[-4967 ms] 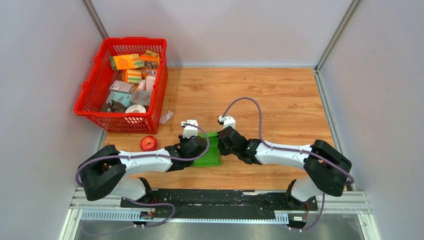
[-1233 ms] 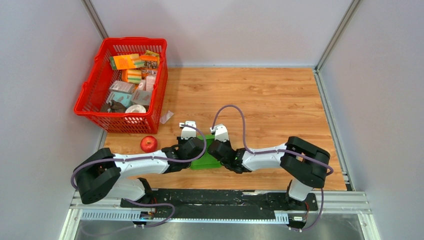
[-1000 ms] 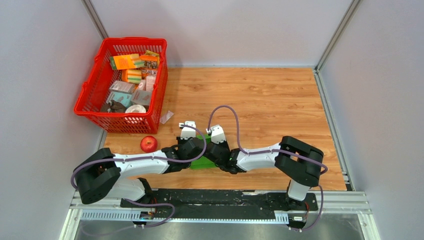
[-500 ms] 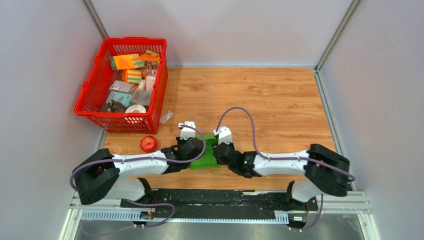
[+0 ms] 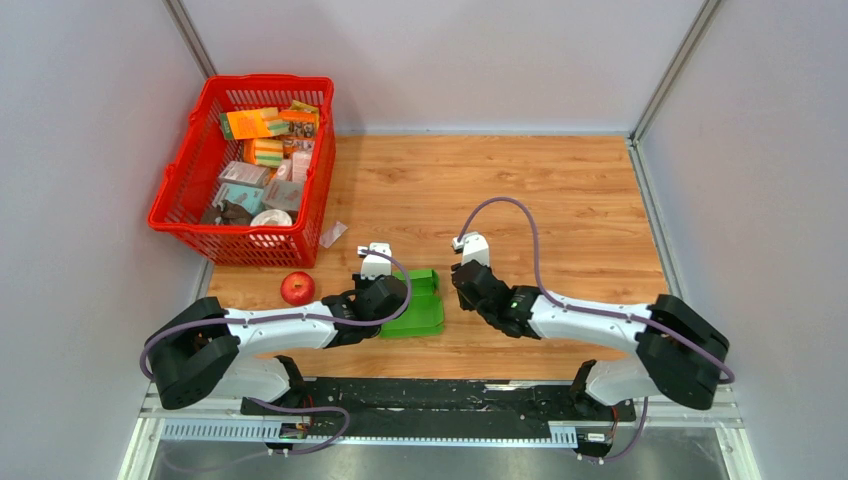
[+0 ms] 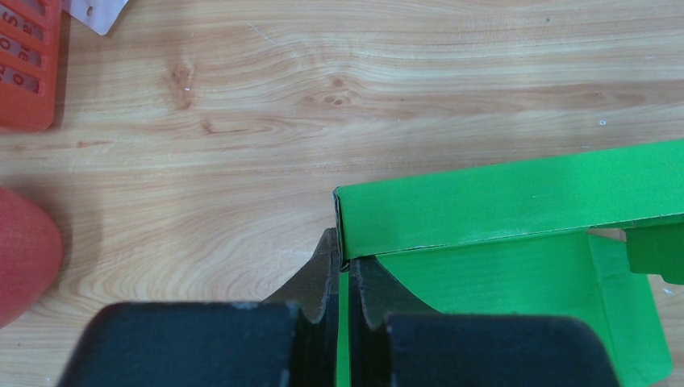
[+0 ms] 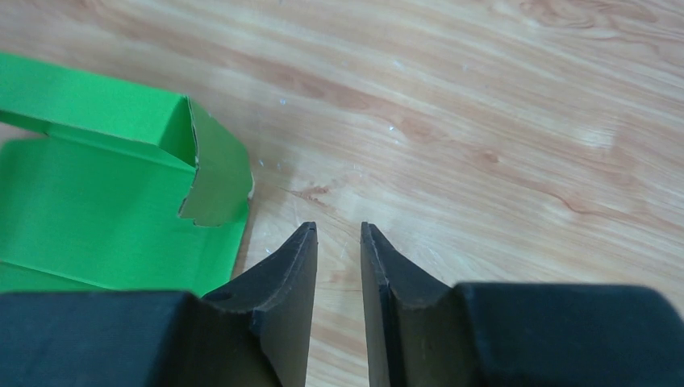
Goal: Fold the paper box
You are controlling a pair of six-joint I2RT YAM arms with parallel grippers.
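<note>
The bright green paper box [image 5: 417, 305] lies on the wooden table between the two arms, partly folded, with raised walls and an open top. My left gripper [image 5: 388, 291] is shut on the box's left wall; in the left wrist view the thin green card [image 6: 484, 201] stands pinched between the left gripper's [image 6: 344, 256] two black fingers. My right gripper [image 5: 463, 280] is just right of the box, not touching it. In the right wrist view the right gripper [image 7: 339, 230] is slightly open and empty over bare wood, with the box [image 7: 105, 201] and a small side flap to its left.
A red apple [image 5: 297, 287] lies left of the left gripper and also shows in the left wrist view [image 6: 24, 254]. A red basket [image 5: 170, 195] of small packages stands at the back left. A scrap of clear wrapper [image 5: 333, 233] lies by the basket. Grey walls enclose the table.
My right gripper was against the box's right side beside the left gripper; it has drawn back to the right and let go. The left gripper has held still on the box.
</note>
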